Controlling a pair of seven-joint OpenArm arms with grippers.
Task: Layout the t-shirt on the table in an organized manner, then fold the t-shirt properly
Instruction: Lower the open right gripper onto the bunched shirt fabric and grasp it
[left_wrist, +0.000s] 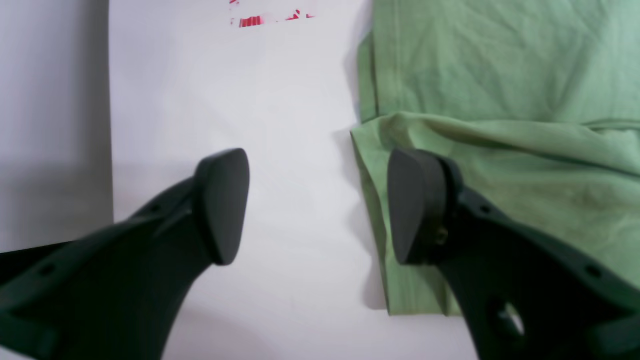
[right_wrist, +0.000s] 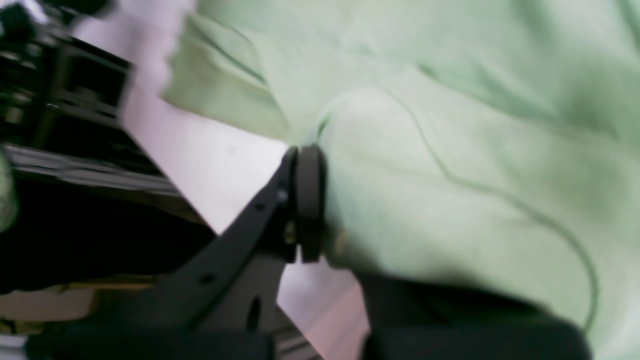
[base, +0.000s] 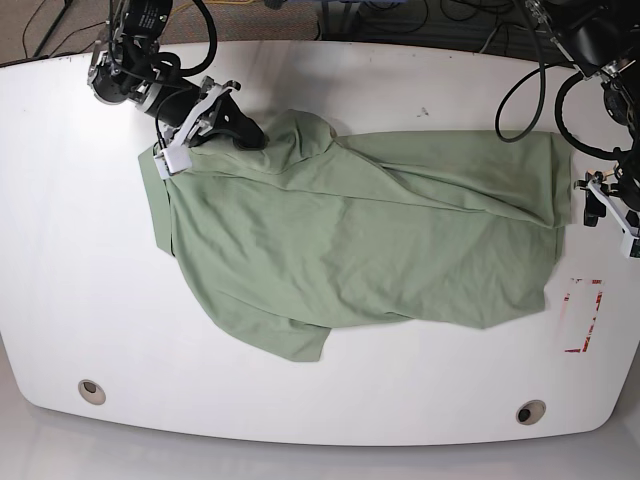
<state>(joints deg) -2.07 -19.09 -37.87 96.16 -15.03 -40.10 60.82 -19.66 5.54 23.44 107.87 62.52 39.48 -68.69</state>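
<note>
- Pale green cloth, the t-shirt (base: 360, 245), is lying spread across the middle of the white table (base: 70, 250), rumpled, with diagonal folds running through it and one corner hanging toward the near edge.
- The right gripper (base: 258, 138), at the far left of the base view, is pinching a raised bunch of the shirt near its far left corner; in the right wrist view the right gripper (right_wrist: 320, 200) is showing its jaws pressed together with fabric between them.
- The left gripper (left_wrist: 317, 205) is hovering at the shirt's right edge with its jaws spread wide and nothing between them; one finger is sitting over bare table, the other over the shirt's hem.
- A red-marked rectangle (base: 583, 315) is showing on the table just right of the shirt's near right corner.
- Two round holes (base: 91, 390) are sitting near the table's near edge.
</note>
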